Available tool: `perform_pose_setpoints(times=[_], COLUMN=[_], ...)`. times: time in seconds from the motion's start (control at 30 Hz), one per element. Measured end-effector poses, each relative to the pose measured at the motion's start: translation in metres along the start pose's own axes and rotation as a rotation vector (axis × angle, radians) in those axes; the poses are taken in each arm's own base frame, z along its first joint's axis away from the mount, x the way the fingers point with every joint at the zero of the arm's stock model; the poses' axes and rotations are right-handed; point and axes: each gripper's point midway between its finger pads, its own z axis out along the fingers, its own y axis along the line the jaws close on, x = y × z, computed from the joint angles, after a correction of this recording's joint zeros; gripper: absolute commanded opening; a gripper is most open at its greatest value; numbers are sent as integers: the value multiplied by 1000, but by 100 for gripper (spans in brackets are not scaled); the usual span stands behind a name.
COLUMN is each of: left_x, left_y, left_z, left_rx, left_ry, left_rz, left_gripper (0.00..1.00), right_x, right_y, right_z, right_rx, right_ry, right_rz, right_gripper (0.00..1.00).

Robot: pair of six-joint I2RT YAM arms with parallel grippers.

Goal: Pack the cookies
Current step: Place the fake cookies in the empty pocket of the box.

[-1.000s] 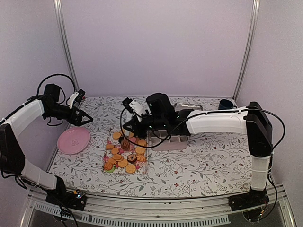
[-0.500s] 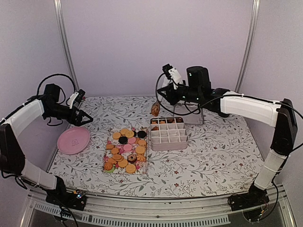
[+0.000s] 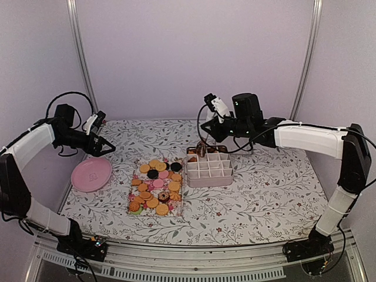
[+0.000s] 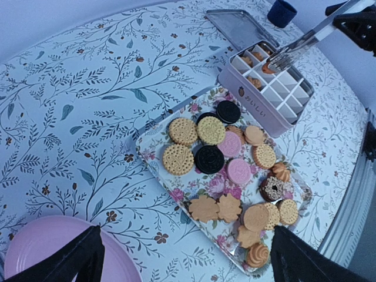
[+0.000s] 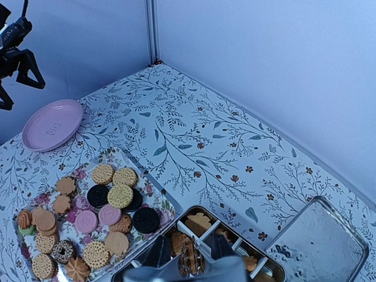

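Over the far-left corner of the divided box (image 3: 209,168), the right gripper (image 3: 214,128) is clenched on a pair of metal tongs (image 4: 298,44). Their tips pinch one brown cookie (image 3: 201,150) just above the compartments (a few of the back cells already hold biscuits). Most of the cookies (image 3: 155,187) lie on a floral tray (image 4: 175,192) just beside the box, on its left. The left gripper (image 3: 103,150) hangs with its jaws spread wide and nothing between them, above the counter (image 3: 264,194) near a pink plate (image 3: 91,174). A metal lid (image 5: 317,241) lies behind the box.
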Motion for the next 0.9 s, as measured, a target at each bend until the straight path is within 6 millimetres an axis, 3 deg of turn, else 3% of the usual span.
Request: perform_pose_setpoints(times=[0.2,0.33,0.4,0.53,0.9], left_x=[0,0,0,0,0], left_y=[0,0,0,0,0], left_z=[0,0,0,0,0], left_rx=[0,0,0,0,0], left_ry=[0,0,0,0,0], left_rz=[0,-1,0,0,-2], left_gripper=[99,99,99,99,99], right_x=[4,4,4,4,3], right_y=[-1,-1,-1,-1,1], right_z=[0,0,0,0,0], right_rx=[5,6,6,6,-3], right_ry=[9,9,9,9,7], right_rz=[-9,-14,-14,-17,-21], right_gripper=[9,18,27,33,33])
